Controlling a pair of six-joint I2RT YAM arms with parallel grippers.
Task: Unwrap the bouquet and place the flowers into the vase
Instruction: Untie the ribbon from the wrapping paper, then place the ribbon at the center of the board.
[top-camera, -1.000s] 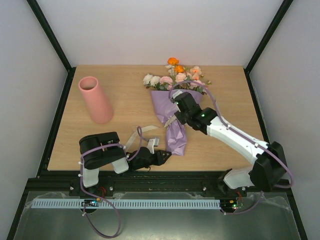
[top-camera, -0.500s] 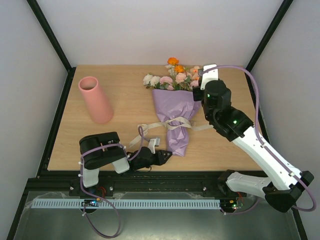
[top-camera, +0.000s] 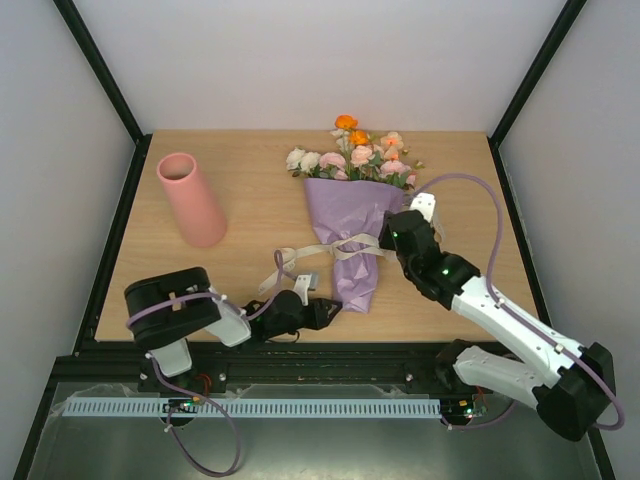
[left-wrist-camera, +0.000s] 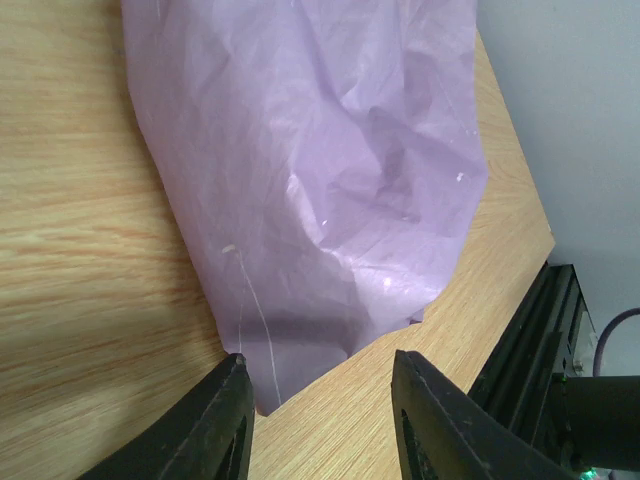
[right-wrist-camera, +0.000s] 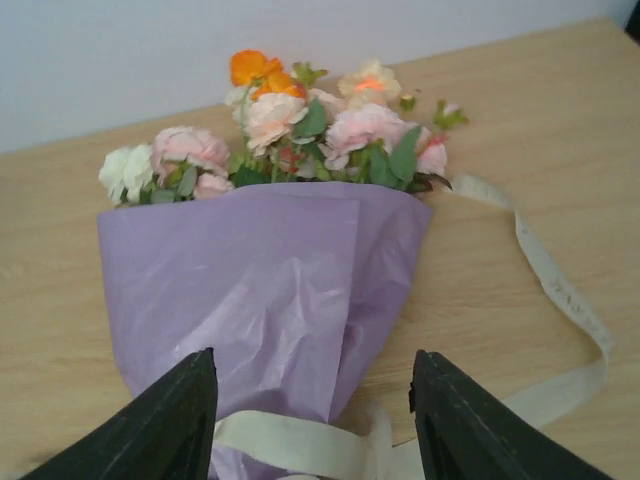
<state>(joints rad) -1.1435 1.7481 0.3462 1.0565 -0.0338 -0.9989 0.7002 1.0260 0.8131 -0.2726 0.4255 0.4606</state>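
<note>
The bouquet (top-camera: 352, 232) lies mid-table, a lilac wrapping cone with the flowers (top-camera: 355, 158) at its far end and a cream ribbon (top-camera: 338, 247) round its waist. The flowers (right-wrist-camera: 300, 125) are pink, cream and orange. The salmon-pink vase (top-camera: 192, 200) stands at the left, apart from both arms. My left gripper (top-camera: 324, 309) (left-wrist-camera: 320, 372) is open low at the front edge, the wrap's narrow end (left-wrist-camera: 310, 200) just ahead of its fingers. My right gripper (top-camera: 392, 243) (right-wrist-camera: 312, 365) is open above the ribbon (right-wrist-camera: 290, 440), empty.
A loose ribbon tail (right-wrist-camera: 550, 280) curls over the wood to the right of the bouquet, and another tail (top-camera: 272, 270) trails left. The table's front edge and black frame rail (left-wrist-camera: 530, 340) lie right beside my left gripper. Grey walls close in the back and sides.
My right gripper let go and opened, swung up toward the flowers, then came back above the ribbon. The bouquet straightened and its ribbon loosened. My left arm shifted left, its jaws slightly wider.
</note>
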